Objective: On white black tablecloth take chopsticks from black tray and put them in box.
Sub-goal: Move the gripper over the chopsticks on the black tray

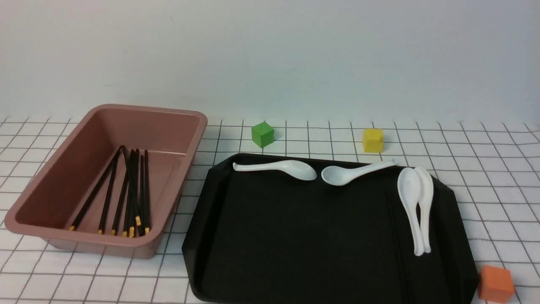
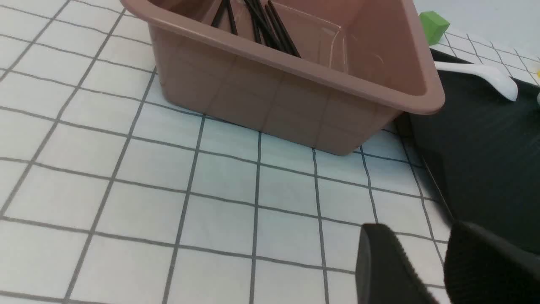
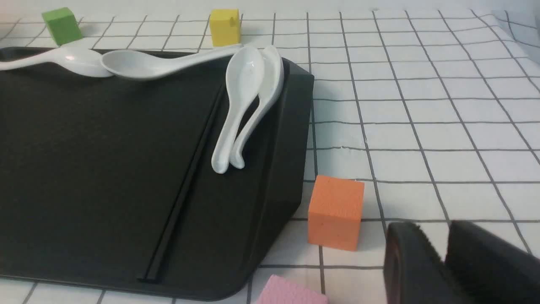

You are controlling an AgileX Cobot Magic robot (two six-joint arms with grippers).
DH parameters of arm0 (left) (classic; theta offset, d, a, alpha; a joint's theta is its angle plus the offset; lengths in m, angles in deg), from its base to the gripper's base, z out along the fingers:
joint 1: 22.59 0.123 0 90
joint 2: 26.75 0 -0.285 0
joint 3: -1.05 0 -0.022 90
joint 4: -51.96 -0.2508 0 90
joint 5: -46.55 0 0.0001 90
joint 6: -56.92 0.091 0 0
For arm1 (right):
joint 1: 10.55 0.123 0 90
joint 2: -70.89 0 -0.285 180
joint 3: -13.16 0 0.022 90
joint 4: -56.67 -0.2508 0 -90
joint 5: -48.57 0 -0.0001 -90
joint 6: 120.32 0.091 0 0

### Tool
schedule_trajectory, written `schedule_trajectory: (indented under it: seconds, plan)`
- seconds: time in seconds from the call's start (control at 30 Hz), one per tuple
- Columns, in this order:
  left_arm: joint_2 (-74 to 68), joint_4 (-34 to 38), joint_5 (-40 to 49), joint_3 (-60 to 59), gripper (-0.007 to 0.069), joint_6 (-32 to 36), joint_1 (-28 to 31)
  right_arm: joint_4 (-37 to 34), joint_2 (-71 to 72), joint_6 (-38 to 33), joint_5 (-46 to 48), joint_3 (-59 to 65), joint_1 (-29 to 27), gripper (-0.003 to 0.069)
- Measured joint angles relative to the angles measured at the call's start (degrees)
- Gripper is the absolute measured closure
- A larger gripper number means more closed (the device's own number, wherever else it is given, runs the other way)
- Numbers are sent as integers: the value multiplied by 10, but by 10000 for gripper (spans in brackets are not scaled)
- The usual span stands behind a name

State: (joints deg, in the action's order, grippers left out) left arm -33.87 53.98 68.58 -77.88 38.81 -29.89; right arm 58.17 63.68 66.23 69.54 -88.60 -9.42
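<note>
Counter, draped in gridded tablecloth.

- Box, pink-brown: left of frame. Holds the chopsticks, a loose bundle with gold bands toward the near wall.
- Black tray: centre to lower right, just beside the box.
- White spoons: two along the tray's far edge, a nested pair at its right.
- Lone black stick: chopstick-like, flat on the tray beside the nested pair.
- Green cube, yellow cube: beyond the tray.
- Orange cube: lower right corner.
- Pink block: near the orange cube.
- Left pincer: fingers parted, empty, over cloth near the box.
- Right pincer: narrowly parted, empty, near the orange cube.
</note>
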Motion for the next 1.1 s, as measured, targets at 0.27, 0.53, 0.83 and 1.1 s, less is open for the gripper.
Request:
schedule_trajectory:
  seconds: [0.27,0.53,0.83,1.1]
  plan:
    - [0,0,0,0,387,0,0,0,0,0,0,0,0,492]
    - [0,0,0,0,387,0,0,0,0,0,0,0,0,480]
    - [0,0,0,0,387,0,0,0,0,0,0,0,0,471]
    - [0,0,0,0,387,0,0,0,0,1,0,0,0,460]
